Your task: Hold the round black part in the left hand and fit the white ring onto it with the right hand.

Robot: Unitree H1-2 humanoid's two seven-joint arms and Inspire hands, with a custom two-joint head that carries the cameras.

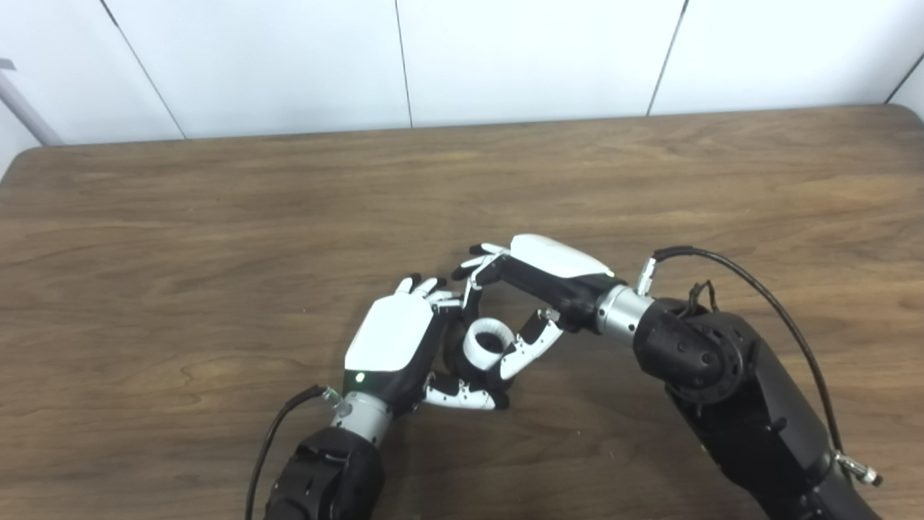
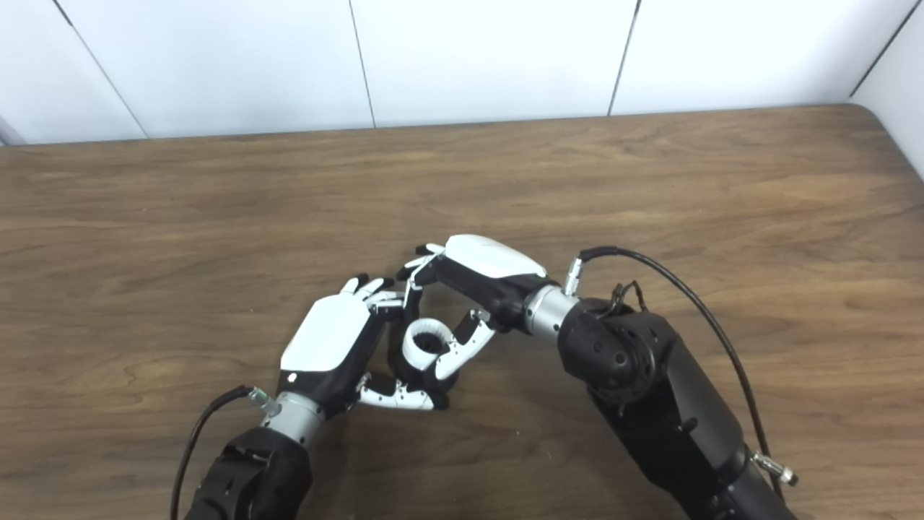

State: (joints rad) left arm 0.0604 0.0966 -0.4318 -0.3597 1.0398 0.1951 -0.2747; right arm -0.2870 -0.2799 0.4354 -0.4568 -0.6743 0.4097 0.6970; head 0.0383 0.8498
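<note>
My left hand [image 1: 393, 343] is near the table's front middle, shut on the round black part [image 1: 455, 355], which is mostly hidden between its fingers and thumb. The white ring [image 1: 488, 342] lies against the top of the black part, its hole facing up. My right hand [image 1: 543, 278] reaches in from the right and is shut on the ring, its thumb [image 1: 530, 345] on the ring's right side and its fingers [image 1: 474, 278] curled over the far side. I cannot tell whether the ring is fully seated. Both hands also show in the right eye view, the ring [image 2: 426, 342] between them.
The brown wooden table [image 1: 216, 217] spreads wide to the left, right and back. A white panelled wall [image 1: 505, 58] stands behind its far edge. Black cables [image 1: 758, 289] run along both forearms.
</note>
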